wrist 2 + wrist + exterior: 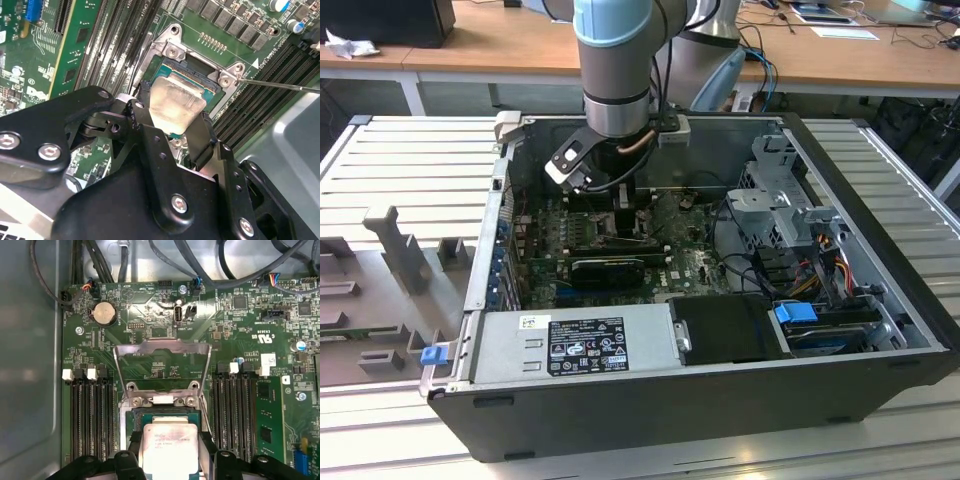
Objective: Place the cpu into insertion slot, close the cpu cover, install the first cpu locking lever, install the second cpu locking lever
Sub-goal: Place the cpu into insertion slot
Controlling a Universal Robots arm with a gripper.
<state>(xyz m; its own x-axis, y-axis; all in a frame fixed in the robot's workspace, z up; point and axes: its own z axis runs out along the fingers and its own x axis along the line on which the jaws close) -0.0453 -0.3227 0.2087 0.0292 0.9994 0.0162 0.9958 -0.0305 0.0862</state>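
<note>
My gripper (613, 196) is down inside the open computer case, over the motherboard (695, 265). It is shut on the cpu (167, 450), a silvery square chip pinched on two opposite edges by black fingers (134, 441). In the second wrist view the cpu (175, 102) sits low over the insertion slot (194, 75), whose far edge shows beyond it; I cannot tell if the chip is seated. The cpu cover (160, 344) stands flipped open past the insertion slot (165, 415). A thin metal lever rod (280, 86) sticks out beside the socket frame.
Black memory slots (90, 420) flank the socket on both sides. A coin cell (104, 314) and cables (225, 270) lie beyond the cover. The power supply (575, 345) and drive cage (785, 205) fill the case's near side and the exterior view's right.
</note>
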